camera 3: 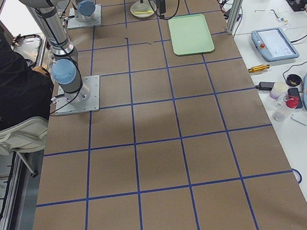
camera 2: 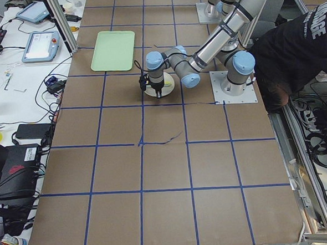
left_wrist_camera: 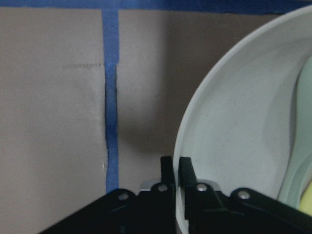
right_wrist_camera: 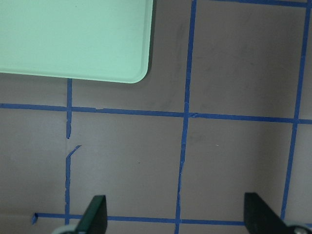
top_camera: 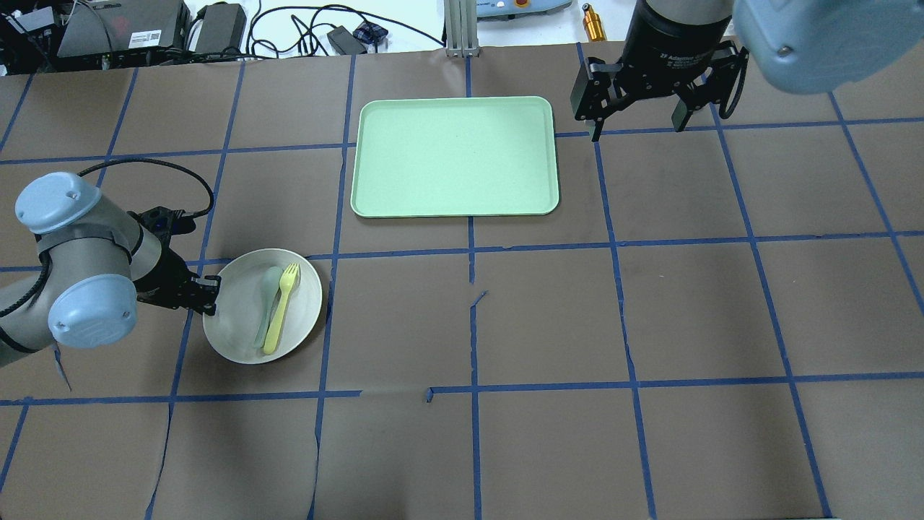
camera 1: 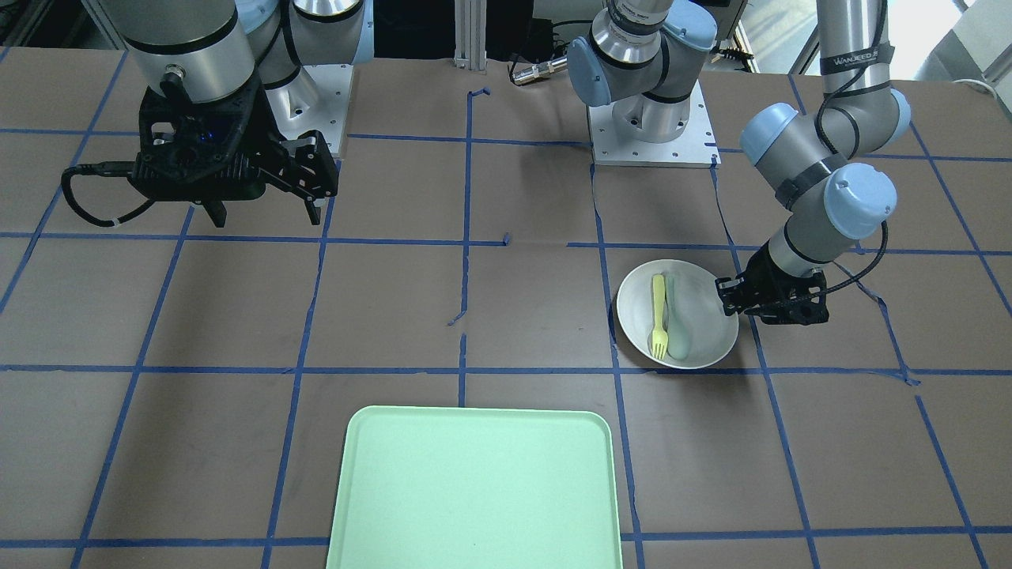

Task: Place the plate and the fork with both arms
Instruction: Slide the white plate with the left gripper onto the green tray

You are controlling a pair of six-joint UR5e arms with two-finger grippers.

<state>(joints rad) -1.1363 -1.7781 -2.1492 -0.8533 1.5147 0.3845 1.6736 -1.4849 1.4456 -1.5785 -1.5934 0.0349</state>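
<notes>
Plate: the plate lies flat on the table at the lower left of the overhead view, well apart from the tray at upper centre.
Fork: the fork lies inside the plate, right beside the spoon, with its tines toward the top of the frame.
Left claw: the left gripper pinches the plate's left rim. In the wrist view its fingers are pressed nearly together, with the thin rim between them.
Right claw: the right gripper is spread wide and holds nothing, at the upper right of the overhead view just right of the tray.
Plate handling: it looks stiff, light and smooth. A one-sided rim pinch will probably let it sag or pivot, so it should be carried level and slowly, or the loose cutlery may slide out.
Fork handling: it seems a light, rigid, slick plastic piece lying low. The mid-handle is the likely best hold, and the fingers risk nudging the spoon alongside.
</notes>
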